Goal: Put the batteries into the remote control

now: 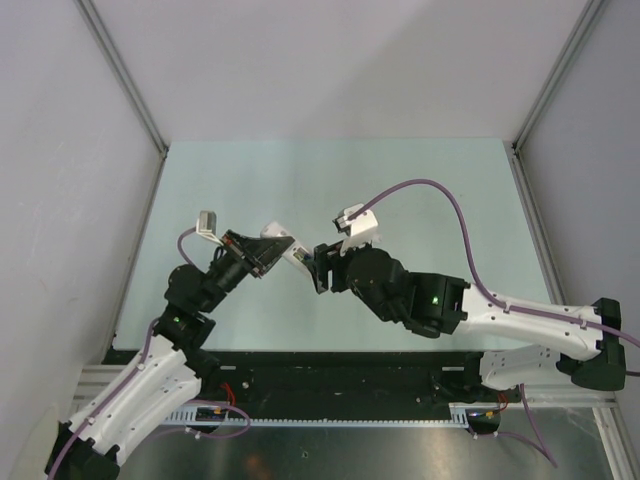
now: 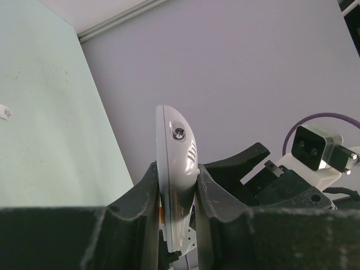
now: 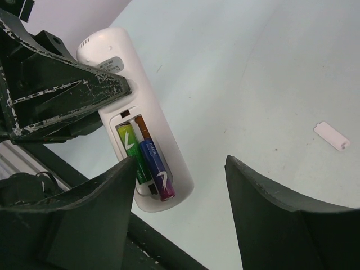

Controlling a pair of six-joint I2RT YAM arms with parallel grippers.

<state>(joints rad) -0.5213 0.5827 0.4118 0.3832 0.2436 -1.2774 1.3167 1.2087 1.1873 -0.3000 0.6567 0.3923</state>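
Note:
My left gripper [image 2: 175,188] is shut on the white remote control [image 2: 175,146], holding it by its two faces above the table. The right wrist view shows the remote control [image 3: 169,135] back side up with its compartment uncovered. The green battery [image 3: 129,147] and the purple battery [image 3: 155,167] lie side by side in it. The purple one's near end reaches over the compartment's end wall. My right gripper [image 3: 180,160] is open, its fingertips level with the remote's lower end and holding nothing. From above, the right gripper [image 1: 322,268] meets the remote control [image 1: 296,260] beside the left gripper [image 1: 266,252].
A small white flat piece [image 3: 332,136] lies on the pale green table [image 1: 400,190]; the same piece [image 2: 4,111] shows at the left edge of the left wrist view. Grey walls enclose the table on three sides. The arm bases stand at the near edge.

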